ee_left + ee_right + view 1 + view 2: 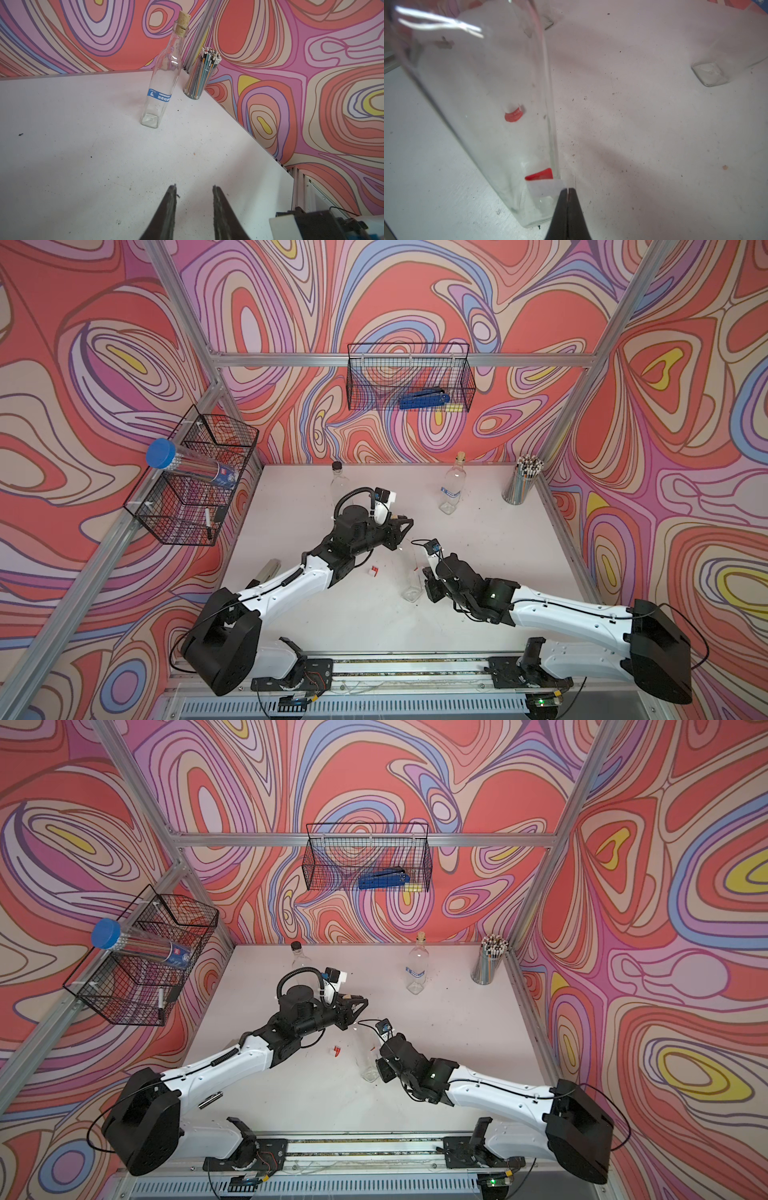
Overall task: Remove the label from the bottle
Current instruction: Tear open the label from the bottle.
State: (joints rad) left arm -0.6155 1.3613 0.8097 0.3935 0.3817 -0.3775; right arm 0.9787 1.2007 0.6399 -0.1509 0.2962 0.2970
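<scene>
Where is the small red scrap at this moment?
In both top views the scrap lies near the middle of the table, between the left arm and the clear bottle nearest the front.

The bottle (pixel 411 576) stands mid-counter (pixel 498 572). The left end effector (pixel 194 187) hangs behind it and to its left. The right end effector (pixel 568 190) sits low at its right side, pinching the edge of the label (pixel 545 187). A label scrap (pixel 373 571) lies just left of the bottle. At the back stand a capped bottle (pixel 338 485) on the left and a corked bottle (pixel 451 489) to its right, with a pencil cup (pixel 521 485) in the back right corner. The left basket (pixel 166 531) holds a tube (pixel 191 466), and the back basket (pixel 365 381) holds a tool (pixel 424 400).
</scene>
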